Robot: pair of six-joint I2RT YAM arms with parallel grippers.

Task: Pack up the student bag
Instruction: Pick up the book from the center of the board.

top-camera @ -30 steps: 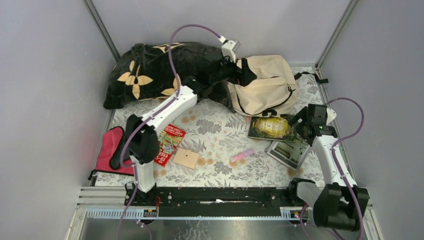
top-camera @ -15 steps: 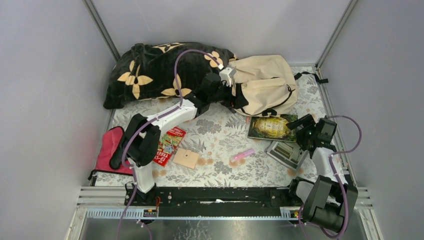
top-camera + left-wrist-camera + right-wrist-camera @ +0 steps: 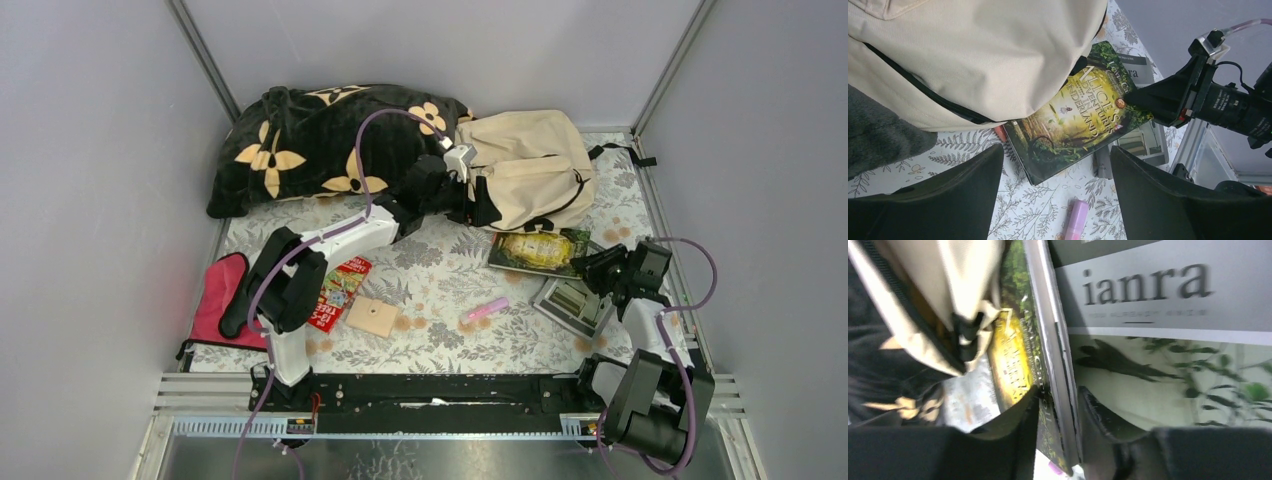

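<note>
The student bag [image 3: 530, 165], a beige backpack with dark zipper lines, lies at the back right; it also fills the top of the left wrist view [image 3: 988, 50]. A green picture book [image 3: 540, 250] lies just in front of it, one corner tucked under the bag [image 3: 1073, 120]. My right gripper [image 3: 592, 266] is low at the book's right edge, and its jaws are shut on that edge [image 3: 1058, 415]. My left gripper [image 3: 483, 208] hovers open over the bag's front left corner, nothing between its fingers [image 3: 1055, 200].
A grey book [image 3: 572, 300] marked "ianra" [image 3: 1148, 290] lies under the right gripper. A pink tube [image 3: 485, 309], tan square [image 3: 372, 315], red book [image 3: 340, 285] and red pouch [image 3: 222, 300] lie on the patterned cloth. A black flowered pillow [image 3: 330, 140] sits at the back left.
My right gripper dropped low and closed on the green book's edge; the book slid slightly left toward the bag. My left gripper came down from the bag's top to its front corner.
</note>
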